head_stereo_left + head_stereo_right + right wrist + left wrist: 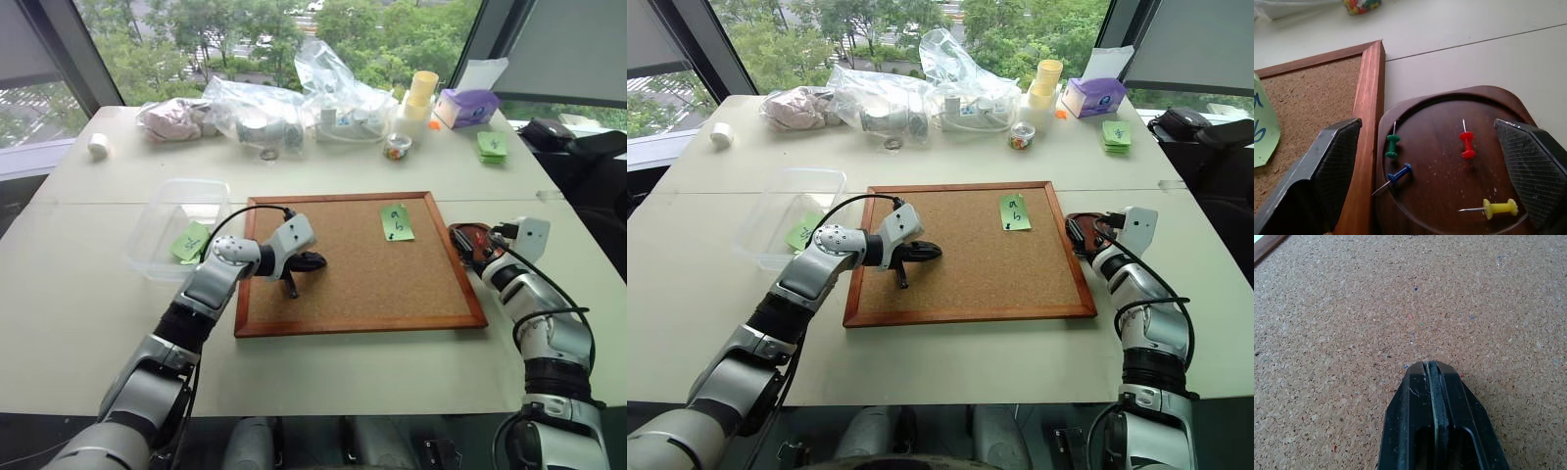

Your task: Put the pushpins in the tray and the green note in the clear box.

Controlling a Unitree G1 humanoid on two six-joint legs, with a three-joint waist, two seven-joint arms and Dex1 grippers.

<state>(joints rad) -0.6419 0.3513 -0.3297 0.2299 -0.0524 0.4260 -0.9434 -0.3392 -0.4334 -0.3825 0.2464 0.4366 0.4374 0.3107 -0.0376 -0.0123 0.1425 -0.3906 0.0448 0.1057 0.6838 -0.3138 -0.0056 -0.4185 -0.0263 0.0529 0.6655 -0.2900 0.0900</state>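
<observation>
The tray (1449,181) was dark reddish-brown and held four pushpins: green (1393,146), blue (1399,174), red (1467,145) and yellow (1500,207). The corkboard (353,257) was speckled tan in a red-brown frame. The note (396,222) was light green with black marks.

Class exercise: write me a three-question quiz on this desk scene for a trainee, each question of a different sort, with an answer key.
1. True or false: the left hand is shut above the corkboard.
2. How many pushpins lie in the tray?
3. Where is the right hand? A) open over the tray B) shut on a green note C) inside the clear box

Key
1. True.
2. Four: green, blue, red, yellow.
3. A. One green note sits on the corkboard, another in the clear box.
</observation>
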